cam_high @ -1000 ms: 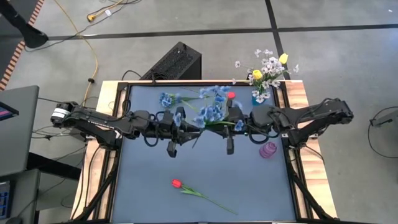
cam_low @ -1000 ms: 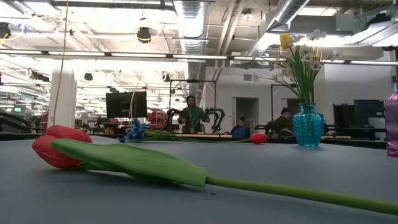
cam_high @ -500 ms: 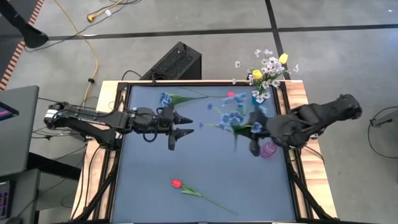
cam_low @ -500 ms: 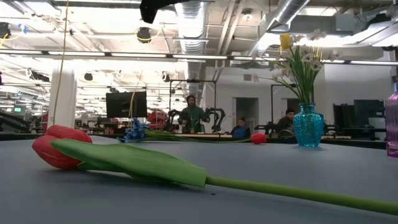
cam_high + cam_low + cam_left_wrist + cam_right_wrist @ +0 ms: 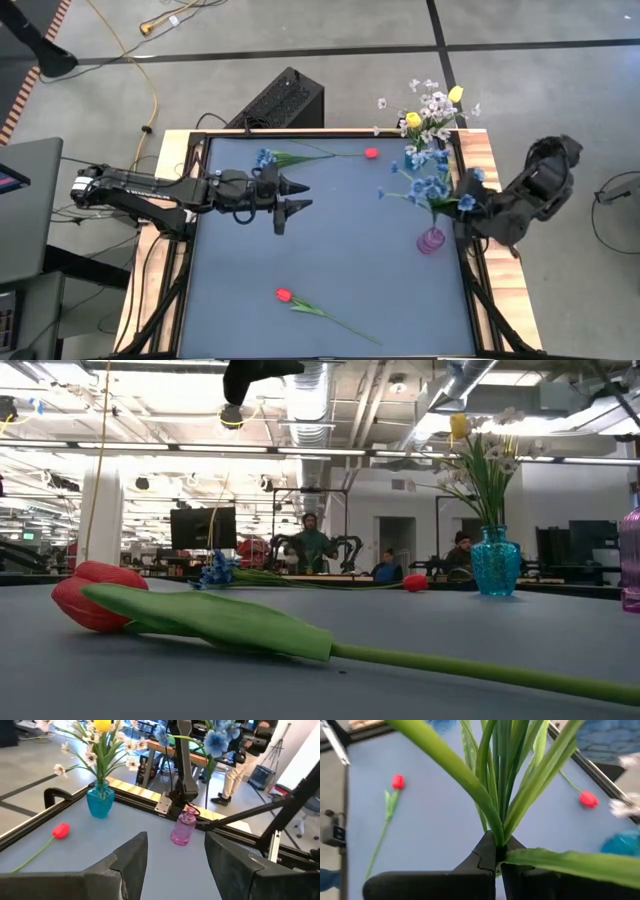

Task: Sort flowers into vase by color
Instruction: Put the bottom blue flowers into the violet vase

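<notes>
Right gripper (image 5: 496,862) was clenched on the blue flowers (image 5: 432,186), holding them above the purple vase (image 5: 431,241). Left gripper (image 5: 292,200), well away from that vase, hovered with fingers spread.

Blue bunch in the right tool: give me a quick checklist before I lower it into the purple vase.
1. Grip: right tool is shut on the stems of the blue bunch: ok.
2. Stems directly over the mouth of the purple vase: cannot tell; the high view only shows them close above it.
3. Purple vase upright: ok.
4. Purple vase free of other flowers: ok.
5. Left tool out of the way, open over the table's middle: ok.
6. Blue vase with yellow and white flowers stands apart from the purple one: ok.
</notes>
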Available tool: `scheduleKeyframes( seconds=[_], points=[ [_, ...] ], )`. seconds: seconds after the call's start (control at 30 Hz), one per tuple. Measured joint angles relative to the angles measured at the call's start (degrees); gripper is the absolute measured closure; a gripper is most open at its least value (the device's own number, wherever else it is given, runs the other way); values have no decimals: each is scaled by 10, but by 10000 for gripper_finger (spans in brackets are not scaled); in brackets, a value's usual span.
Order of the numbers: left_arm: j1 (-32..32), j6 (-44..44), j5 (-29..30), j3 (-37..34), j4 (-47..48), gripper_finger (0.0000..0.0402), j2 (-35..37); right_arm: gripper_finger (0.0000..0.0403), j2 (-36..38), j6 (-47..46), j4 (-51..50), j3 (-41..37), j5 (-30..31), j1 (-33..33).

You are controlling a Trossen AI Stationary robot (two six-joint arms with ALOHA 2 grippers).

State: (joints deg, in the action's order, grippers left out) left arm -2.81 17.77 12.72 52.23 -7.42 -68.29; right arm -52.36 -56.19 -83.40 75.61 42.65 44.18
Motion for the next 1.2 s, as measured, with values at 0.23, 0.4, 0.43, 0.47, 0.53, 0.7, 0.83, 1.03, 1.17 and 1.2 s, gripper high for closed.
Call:
scheduleKeyframes(
  seconds=[0.23,0.4,0.43,0.47,0.53,0.7,0.83,1.03,1.17,1.2],
  points=[
    [0,35,27,0,0,216,0,368,17,-55,-62,-5,58,55],
    [0,62,33,0,2,216,0,369,39,-73,-65,-61,58,76],
    [0,66,33,0,2,216,0,370,45,-77,-66,-73,57,80],
    [0,69,34,0,2,216,0,371,51,-81,-66,-82,56,84],
    [0,74,42,0,2,216,0,371,63,-83,-66,-94,55,90],
    [0,85,64,0,2,216,0,368,83,-85,-66,-103,34,92],
    [0,87,68,0,2,216,0,370,86,-78,-66,-103,30,93],
    [-3,91,69,0,3,216,-1,368,88,-95,-64,-145,64,110],
    [-9,91,74,0,5,216,-1,368,89,-133,-54,-197,65,122],
    [-9,91,74,0,5,216,-1,368,89,-141,-49,-208,61,127]
  ],
)
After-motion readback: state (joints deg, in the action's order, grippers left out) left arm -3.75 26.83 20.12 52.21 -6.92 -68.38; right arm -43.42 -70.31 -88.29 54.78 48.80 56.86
